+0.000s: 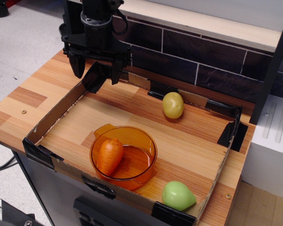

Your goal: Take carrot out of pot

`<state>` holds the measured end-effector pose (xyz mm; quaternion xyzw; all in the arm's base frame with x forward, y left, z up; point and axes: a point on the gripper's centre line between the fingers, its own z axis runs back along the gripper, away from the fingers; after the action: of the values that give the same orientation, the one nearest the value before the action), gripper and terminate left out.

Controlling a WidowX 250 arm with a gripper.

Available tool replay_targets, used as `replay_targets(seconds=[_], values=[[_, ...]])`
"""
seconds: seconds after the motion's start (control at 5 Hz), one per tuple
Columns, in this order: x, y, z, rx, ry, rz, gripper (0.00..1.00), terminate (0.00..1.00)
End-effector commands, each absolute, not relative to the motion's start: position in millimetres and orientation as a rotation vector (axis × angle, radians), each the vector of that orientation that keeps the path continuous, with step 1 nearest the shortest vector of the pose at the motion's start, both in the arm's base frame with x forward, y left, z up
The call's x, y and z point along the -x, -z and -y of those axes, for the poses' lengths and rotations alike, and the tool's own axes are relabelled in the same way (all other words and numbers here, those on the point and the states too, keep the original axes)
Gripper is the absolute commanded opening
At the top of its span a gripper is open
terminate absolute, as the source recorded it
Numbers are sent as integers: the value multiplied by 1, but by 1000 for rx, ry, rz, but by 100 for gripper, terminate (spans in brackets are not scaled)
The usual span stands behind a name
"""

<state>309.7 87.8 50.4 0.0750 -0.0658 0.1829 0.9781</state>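
Observation:
The orange toy carrot (109,156) lies inside the shallow translucent orange pot (140,141), against its left wall, with its tip pointing toward the front. The pot stands near the front edge of the wooden tray area. My gripper (96,71) hangs at the back left corner, low over the table and well behind the pot. Its two black fingers are spread apart and hold nothing.
A low cardboard wall (56,113) with black tape corners rings the work area. A yellow-green round toy (172,104) sits at the back middle. A light green pear-like toy (178,195) lies at the front right. A dark brick wall (193,56) stands behind.

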Motion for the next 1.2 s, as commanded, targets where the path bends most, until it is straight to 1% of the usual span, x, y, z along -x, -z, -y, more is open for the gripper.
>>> replay_targets(seconds=[0.0, 0.2, 0.4, 0.6, 0.8, 1.0], values=[[-310, -50, -88, -151, -368, 132, 100, 0], [-303, -66, -71, -97, -302, 168, 100, 0], [-284, -87, -47, -31, -219, 186, 100, 0], [-265, -99, -30, 13, -160, 190, 100, 0], [-237, -95, -5, 18, -77, 161, 100, 0], [-223, -84, 6, 11, -38, 129, 100, 0]])
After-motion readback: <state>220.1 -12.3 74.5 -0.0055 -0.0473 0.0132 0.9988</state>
